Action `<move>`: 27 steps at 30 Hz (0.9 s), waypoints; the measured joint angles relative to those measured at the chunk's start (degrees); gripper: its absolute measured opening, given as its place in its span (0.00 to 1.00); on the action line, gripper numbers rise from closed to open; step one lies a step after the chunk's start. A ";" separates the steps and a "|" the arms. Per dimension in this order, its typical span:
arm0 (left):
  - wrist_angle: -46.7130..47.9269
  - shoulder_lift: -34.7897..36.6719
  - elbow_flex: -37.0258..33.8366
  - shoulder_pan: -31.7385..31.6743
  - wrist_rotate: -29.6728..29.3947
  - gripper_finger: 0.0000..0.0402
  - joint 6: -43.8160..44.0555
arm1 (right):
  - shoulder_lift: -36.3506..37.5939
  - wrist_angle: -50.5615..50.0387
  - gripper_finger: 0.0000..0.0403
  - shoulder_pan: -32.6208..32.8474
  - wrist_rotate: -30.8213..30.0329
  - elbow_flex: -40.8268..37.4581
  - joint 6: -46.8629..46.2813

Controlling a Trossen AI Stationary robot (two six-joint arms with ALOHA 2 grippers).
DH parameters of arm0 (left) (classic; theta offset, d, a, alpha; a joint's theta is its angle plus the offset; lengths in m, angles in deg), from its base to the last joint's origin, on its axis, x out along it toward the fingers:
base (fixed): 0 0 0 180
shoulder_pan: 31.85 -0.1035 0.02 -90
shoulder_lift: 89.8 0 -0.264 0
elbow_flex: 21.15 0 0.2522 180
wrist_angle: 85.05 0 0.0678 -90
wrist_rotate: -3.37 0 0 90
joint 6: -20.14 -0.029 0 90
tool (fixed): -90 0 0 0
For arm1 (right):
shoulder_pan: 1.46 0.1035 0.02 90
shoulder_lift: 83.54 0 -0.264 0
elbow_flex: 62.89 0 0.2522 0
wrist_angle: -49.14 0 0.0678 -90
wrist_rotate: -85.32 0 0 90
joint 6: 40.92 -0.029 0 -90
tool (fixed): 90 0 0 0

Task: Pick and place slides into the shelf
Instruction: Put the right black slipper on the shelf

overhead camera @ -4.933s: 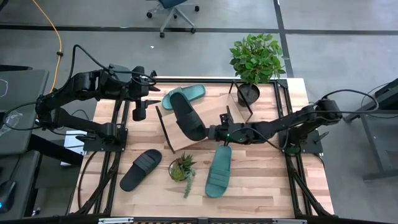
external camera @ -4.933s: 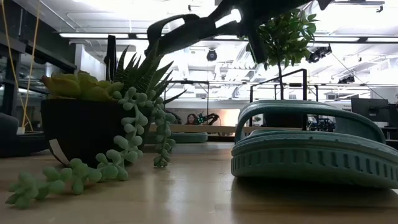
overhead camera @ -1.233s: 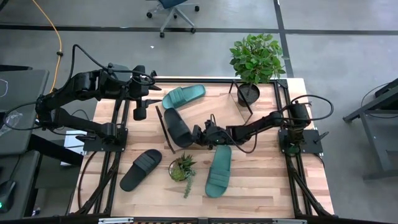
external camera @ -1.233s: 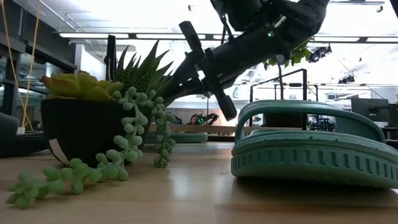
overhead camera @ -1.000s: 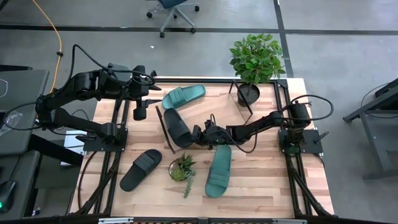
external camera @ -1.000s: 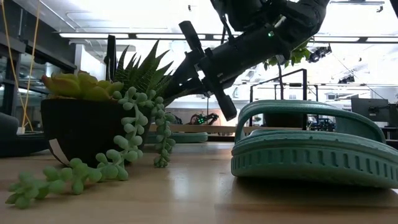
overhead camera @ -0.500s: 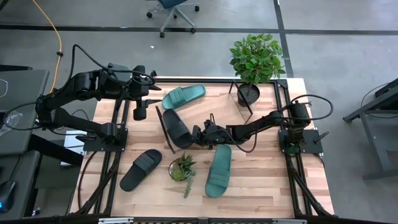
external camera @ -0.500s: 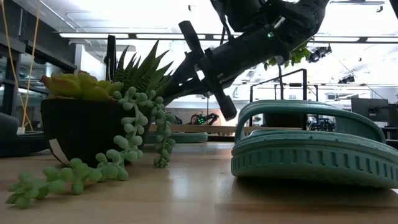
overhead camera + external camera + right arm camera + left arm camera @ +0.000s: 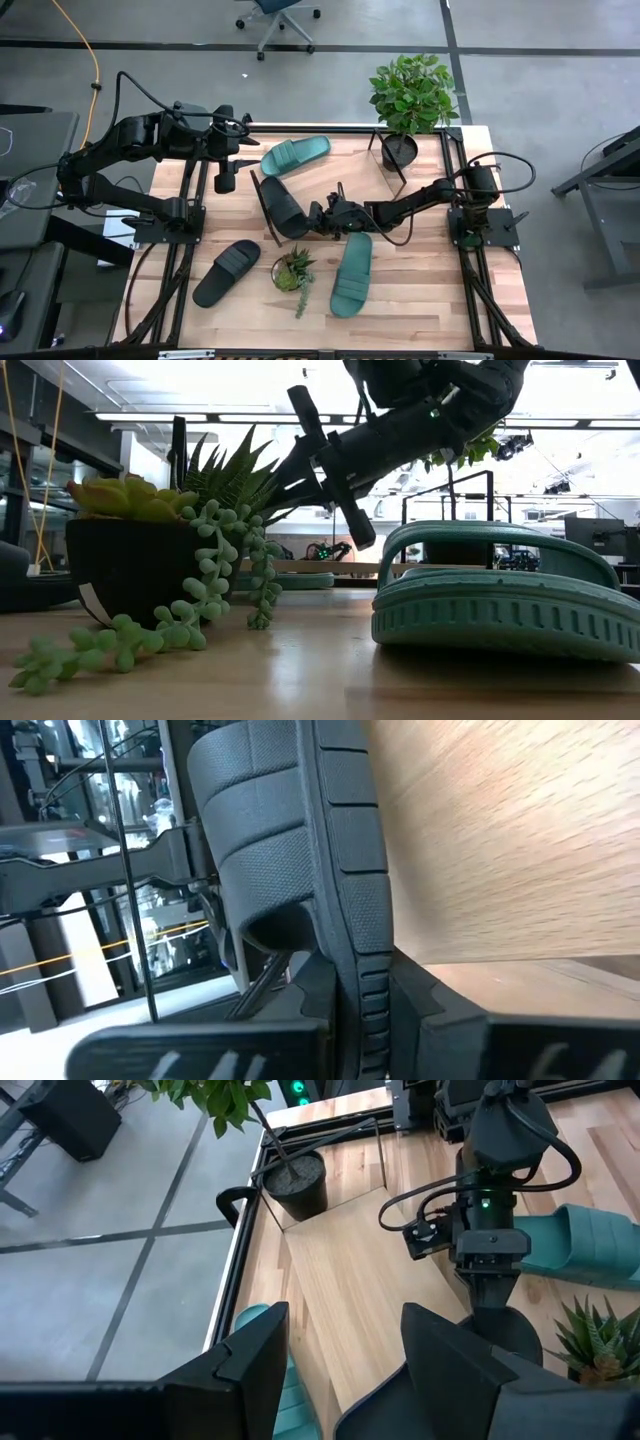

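Black slide [image 9: 282,206] sits on the slanted shelf [image 9: 345,190] at its left end, and the right gripper [image 9: 322,217] is right there with it, fingers clamped on the sandal's edge; the right wrist view shows the ribbed sole [image 9: 345,870] pinched between the two dark fingers [image 9: 420,1005], pressed flat to the light wood. One teal slide [image 9: 295,154] lies at the table's far side, just behind the shelf. A second teal slide [image 9: 351,273] lies on the near side, beside the small succulent pot [image 9: 291,270]. The other black slide [image 9: 227,272] rests near the front-left corner, well apart from the shelf. The left gripper [image 9: 224,176] hangs over the table's left edge, fingers [image 9: 255,1365] spread apart, holding nothing. A leafy potted plant [image 9: 408,100] stands at the far right corner.
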 joint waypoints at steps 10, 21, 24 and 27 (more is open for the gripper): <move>0.02 0.00 0.00 -0.02 0.02 0.45 -0.31 | 0.00 0.23 0.17 -0.02 0.48 0.00 0.00; 0.02 0.00 0.00 -0.02 0.02 0.45 -0.53 | 0.00 0.62 0.20 -0.09 2.46 0.00 0.62; 0.02 0.00 0.00 -0.01 0.00 0.45 -0.61 | 0.00 0.68 0.27 -0.11 2.16 0.00 0.39; 0.02 0.00 -0.01 -0.01 0.01 0.45 -0.98 | 0.00 0.68 0.35 -0.29 1.62 0.00 0.06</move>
